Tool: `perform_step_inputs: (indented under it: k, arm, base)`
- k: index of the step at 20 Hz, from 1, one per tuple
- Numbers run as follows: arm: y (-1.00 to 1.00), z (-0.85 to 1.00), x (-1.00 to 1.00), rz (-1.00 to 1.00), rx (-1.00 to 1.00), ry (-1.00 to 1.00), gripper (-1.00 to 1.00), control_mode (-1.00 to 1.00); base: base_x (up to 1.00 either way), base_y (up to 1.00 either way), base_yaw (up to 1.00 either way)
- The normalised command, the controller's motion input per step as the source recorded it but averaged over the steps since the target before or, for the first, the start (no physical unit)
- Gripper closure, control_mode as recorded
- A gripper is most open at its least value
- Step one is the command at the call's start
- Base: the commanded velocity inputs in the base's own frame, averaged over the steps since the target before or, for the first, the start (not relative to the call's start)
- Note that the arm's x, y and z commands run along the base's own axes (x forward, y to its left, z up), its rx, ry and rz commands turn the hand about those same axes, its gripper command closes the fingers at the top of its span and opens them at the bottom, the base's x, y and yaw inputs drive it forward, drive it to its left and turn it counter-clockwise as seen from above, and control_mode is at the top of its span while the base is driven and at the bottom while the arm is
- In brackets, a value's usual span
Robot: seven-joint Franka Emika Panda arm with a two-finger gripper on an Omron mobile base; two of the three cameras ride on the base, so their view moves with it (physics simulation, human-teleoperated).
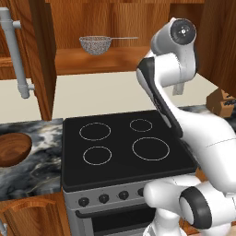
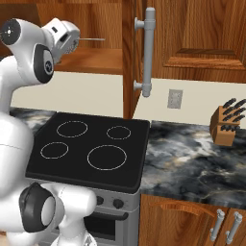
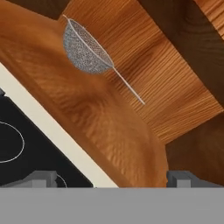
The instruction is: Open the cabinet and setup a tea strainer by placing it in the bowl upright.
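1. The cabinet (image 1: 106, 55) stands open above the stove, both doors swung wide; the left door's edge (image 1: 44, 60) juts forward with its grey bar handle (image 1: 14, 50) facing out.
2. In the right base view the other door's edge (image 2: 127, 57) carries its own grey handle (image 2: 148, 50).
3. There is the tea strainer (image 1: 96, 44), sitting on the cabinet shelf (image 1: 92, 62), mesh basket to the left, thin handle running out to the right.
4. From the hand view the tea strainer (image 3: 85, 50) sits upper left, handle slanting down toward the middle, well apart from the two grey fingertips (image 3: 41, 178) at the bottom edge.
5. The jaws are spread wide and grip nothing.
6. The gripper (image 2: 65, 36) is raised in front of the shelf opening, pointed toward the cabinet interior, short of the strainer.
7. The bowl (image 1: 11, 148) rests on the marbled surface (image 1: 41, 161) left of the stove, cut by the frame edge, with nothing visible inside.
8. The black cooktop (image 1: 124, 145) lies below the arm, four ring burners marked on it.
9. A knife block (image 2: 228, 122) stands on the surface far right, and a wall outlet (image 2: 175, 98) sits on the backsplash beside the door.
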Motion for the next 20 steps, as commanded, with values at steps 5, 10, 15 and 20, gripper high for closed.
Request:
perform_step_inputs:
  k: [5, 10, 15, 20]
  arm:
    - [0.00, 0.00, 0.25, -0.05, -0.08, 0.11, -1.00, -1.00]
    - [0.00, 0.00, 0.27, -0.09, -0.10, 0.15, -1.00, -1.00]
    - [0.00, 0.00, 0.20, -0.10, -0.17, 0.06, -1.00, -1.00]
    - [0.00, 0.00, 0.24, -0.01, -0.16, 0.00, -1.00, -1.00]
  base:
    - [0.00, 0.00, 0.00]
    - [0.00, 0.00, 0.00]
    - [0.00, 0.00, 0.00]
    - [0.00, 0.00, 0.00]
